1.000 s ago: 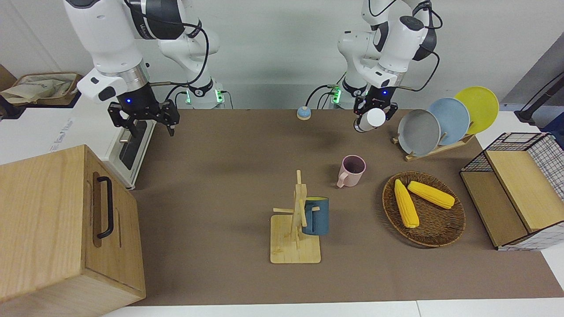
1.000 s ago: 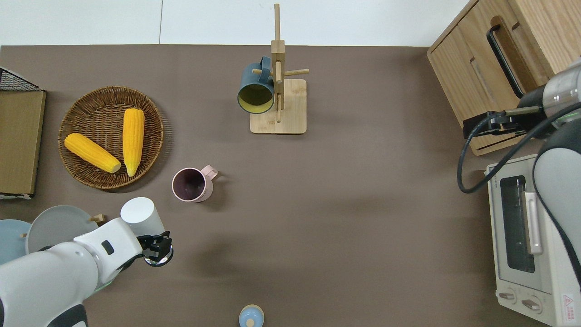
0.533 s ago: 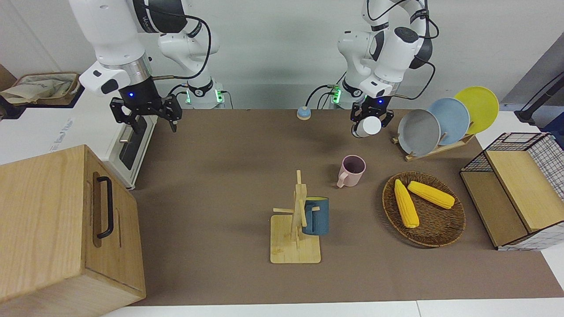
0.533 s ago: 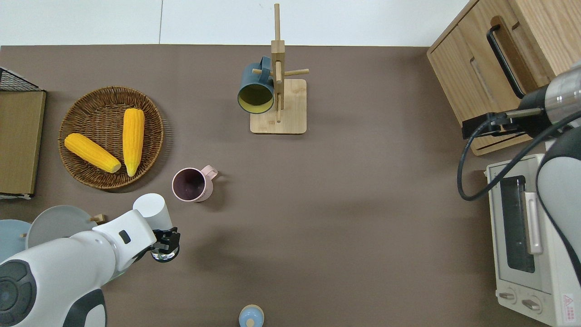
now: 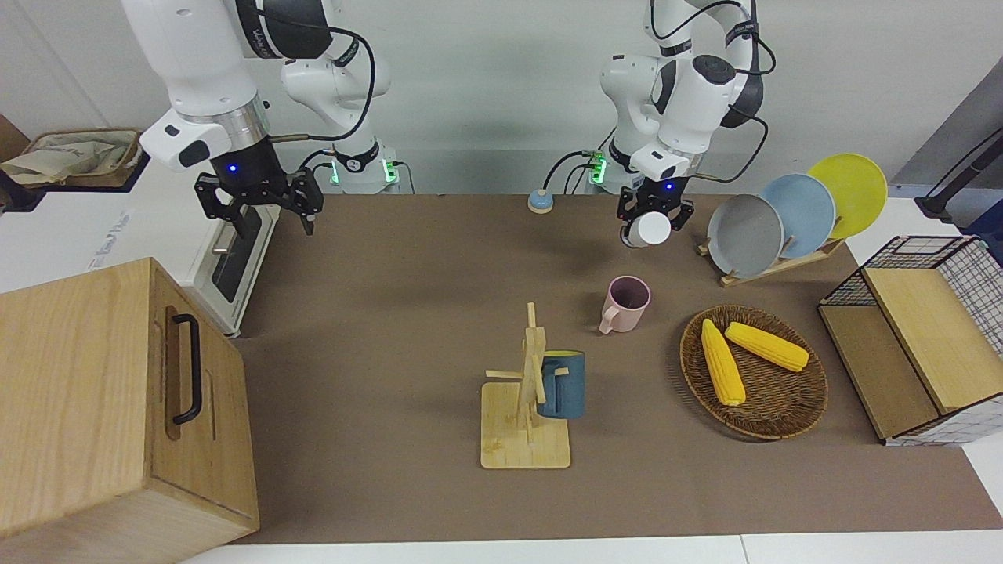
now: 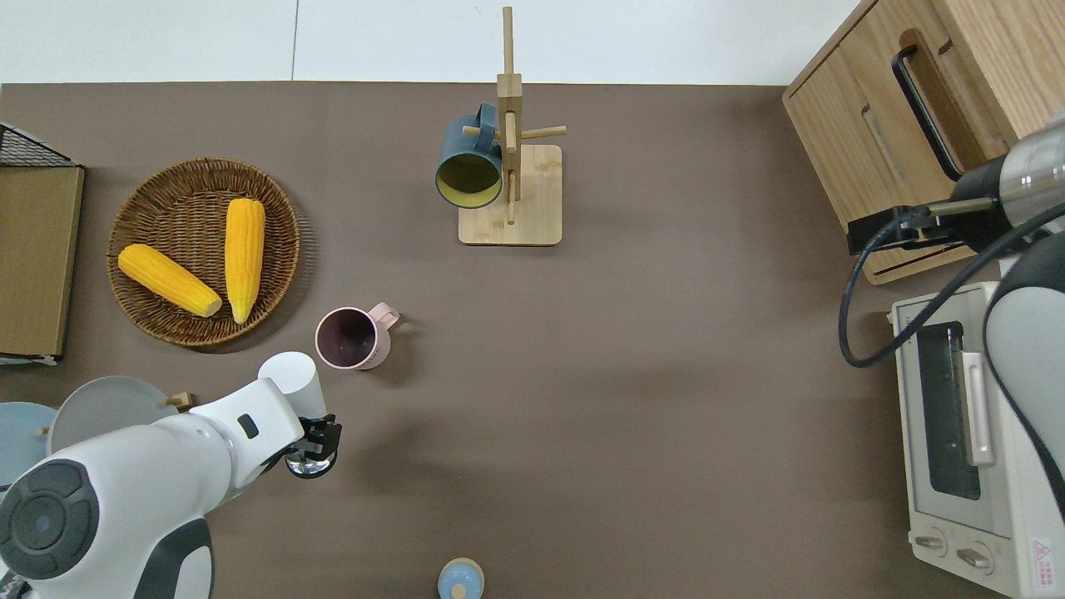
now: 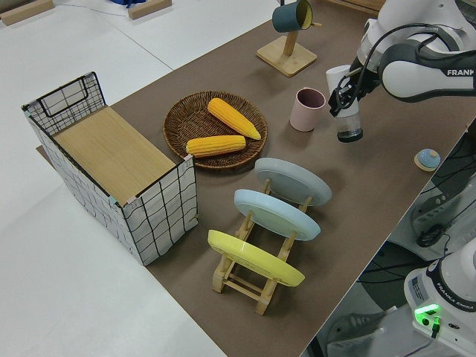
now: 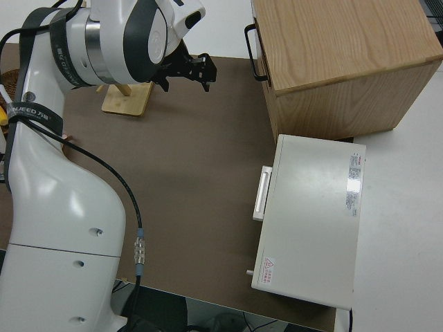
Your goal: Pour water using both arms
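Note:
My left gripper (image 5: pixel 652 222) is shut on a white-topped clear bottle (image 5: pixel 650 229). It holds the bottle tilted in the air, its white end toward a pink mug (image 5: pixel 627 301). In the overhead view the gripper (image 6: pixel 312 439) and the bottle (image 6: pixel 291 374) are over the mat, just beside the mug (image 6: pixel 349 337). The left side view shows the bottle (image 7: pixel 343 104) next to the mug (image 7: pixel 306 108). My right gripper (image 5: pixel 255 207) is open and empty, over the mat's edge by the toaster oven (image 6: pixel 957 433), and also shows in the right side view (image 8: pixel 187 72).
A wooden mug tree (image 5: pixel 526 407) with a blue mug (image 5: pixel 563 384) stands farther from the robots. A wicker basket (image 5: pixel 776 415) holds two corn cobs. A plate rack (image 5: pixel 776 219), a wire crate (image 5: pixel 932 345), a wooden cabinet (image 5: pixel 102 407) and a small blue bell (image 5: pixel 539 201) are also on the table.
My left gripper has moved with the bottle toward the pink mug and a little lower. My right gripper stayed almost still.

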